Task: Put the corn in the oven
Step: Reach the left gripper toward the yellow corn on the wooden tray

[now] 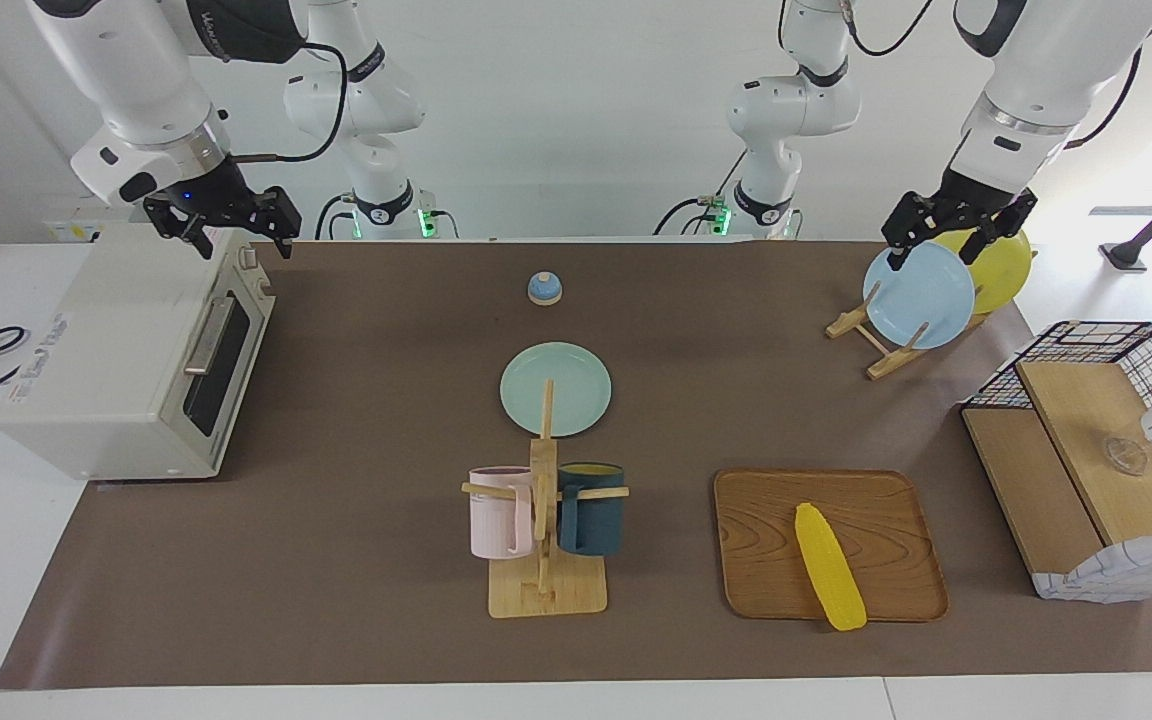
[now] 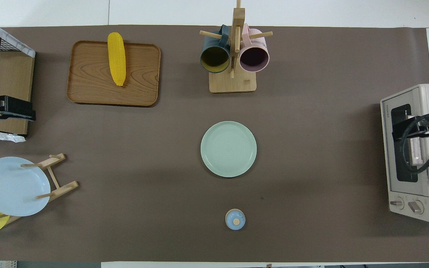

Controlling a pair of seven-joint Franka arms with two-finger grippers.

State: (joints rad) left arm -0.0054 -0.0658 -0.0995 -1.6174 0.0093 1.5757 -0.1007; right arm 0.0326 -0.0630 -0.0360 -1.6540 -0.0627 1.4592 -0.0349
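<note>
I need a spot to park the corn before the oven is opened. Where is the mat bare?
Bare mat lies between the oven and the green plate, and between that plate and the plate rack. The tray has room beside the corn. The mug stand and the basket crowd their patches.

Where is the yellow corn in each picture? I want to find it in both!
Facing view: the bright yellow corn cob lies on the brown wooden tray, low in the picture, right of the middle.
Overhead view: the same corn cob lies on that tray, near the top, toward the left.
Shared landmark: the wooden mug stand beside the tray.
</note>
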